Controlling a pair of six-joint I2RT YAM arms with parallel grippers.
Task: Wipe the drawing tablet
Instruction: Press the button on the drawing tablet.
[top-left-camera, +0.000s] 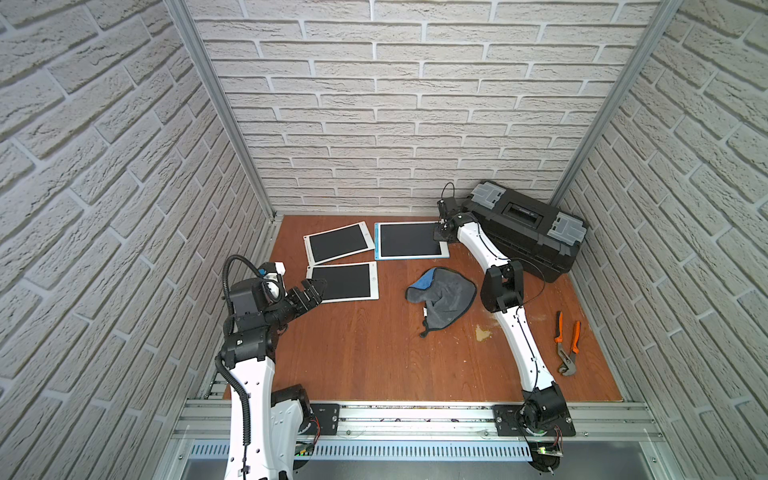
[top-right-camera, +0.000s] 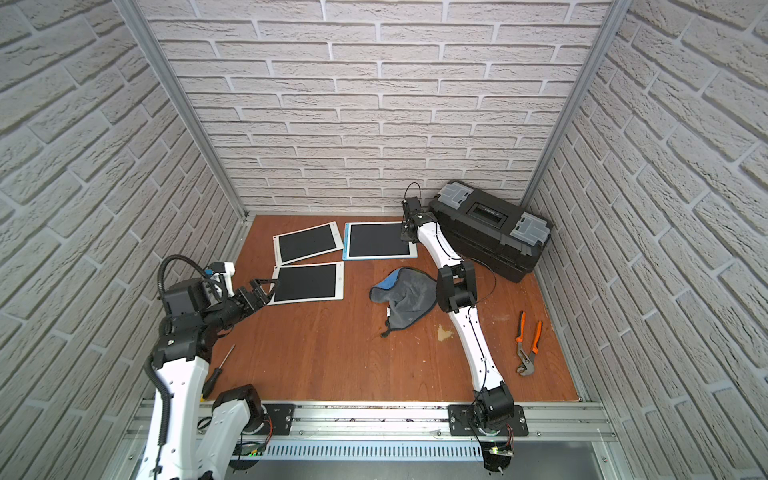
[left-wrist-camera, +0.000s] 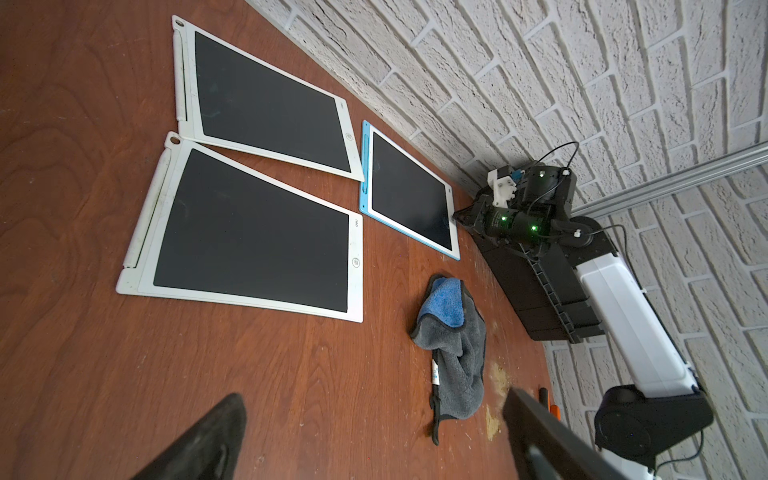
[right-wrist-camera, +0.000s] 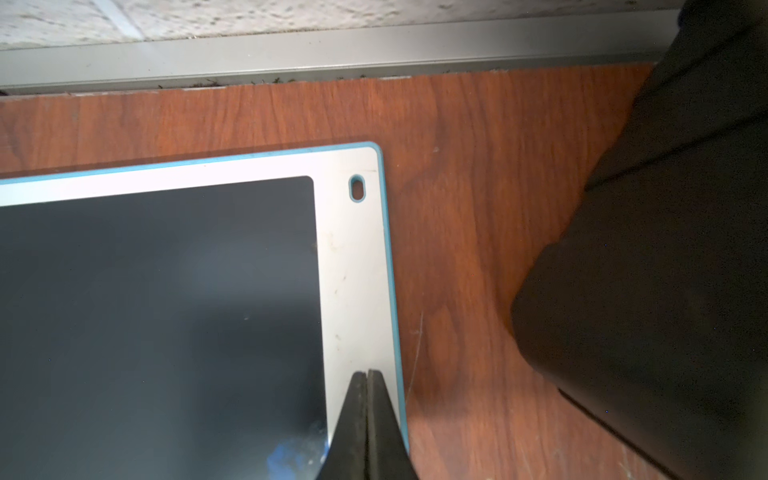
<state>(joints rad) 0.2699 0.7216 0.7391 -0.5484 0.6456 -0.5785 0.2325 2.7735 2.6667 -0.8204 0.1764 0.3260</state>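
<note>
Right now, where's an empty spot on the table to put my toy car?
Best spot: the wide bare wood between the front rail, the nearest white tablet and the grey cloth. A narrower strip lies between the right arm and the pliers. The back is crowded: the tilted white tablet, the blue-edged tablet and the toolbox.

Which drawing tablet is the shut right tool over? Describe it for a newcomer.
Find the black toolbox in the back corner. The drawing tablet lies flat beside it, along the brick wall. Unlike the two all-white tablets next to it, its frame is edged in blue.
</note>
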